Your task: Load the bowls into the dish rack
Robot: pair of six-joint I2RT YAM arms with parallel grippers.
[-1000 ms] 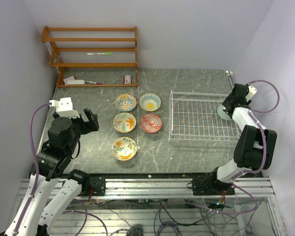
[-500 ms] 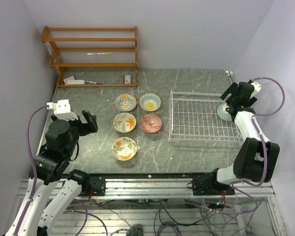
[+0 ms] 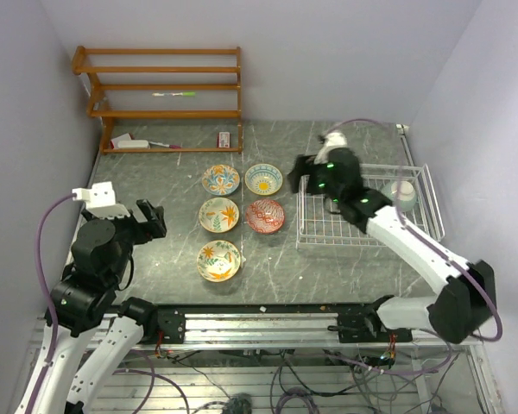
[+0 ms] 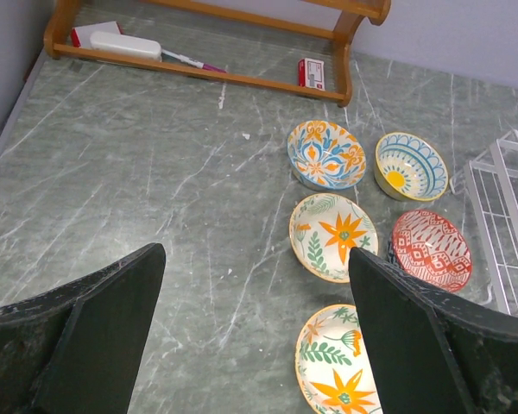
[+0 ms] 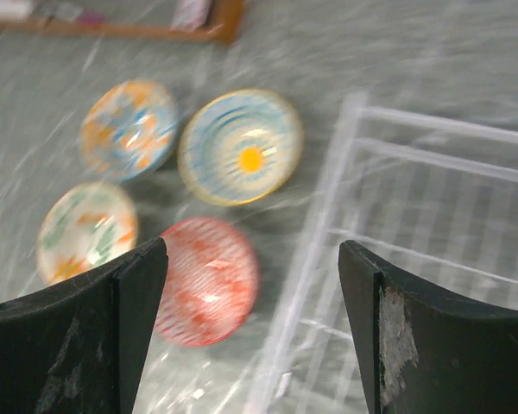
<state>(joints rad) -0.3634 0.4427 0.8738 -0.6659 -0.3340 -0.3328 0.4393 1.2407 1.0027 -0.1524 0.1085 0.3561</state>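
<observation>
Five patterned bowls (image 3: pixel 218 215) on table (image 3: pixel 160 177), mint bowl (image 3: pixel 403 194) inside dish rack (image 3: pixel 354 211), right pincer (image 3: pixel 302 179) above rack's left rim

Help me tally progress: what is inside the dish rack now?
One mint green bowl sits inside the dish rack, near its right end. The other visible wire floor is bare. The right arm crosses above and covers part of it.

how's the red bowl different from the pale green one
The red bowl is patterned; the pale green bowl is plain. The red bowl sits on the table, left of the dish rack; the pale green bowl sits inside the rack, at its right end. Both are small and round.
</observation>
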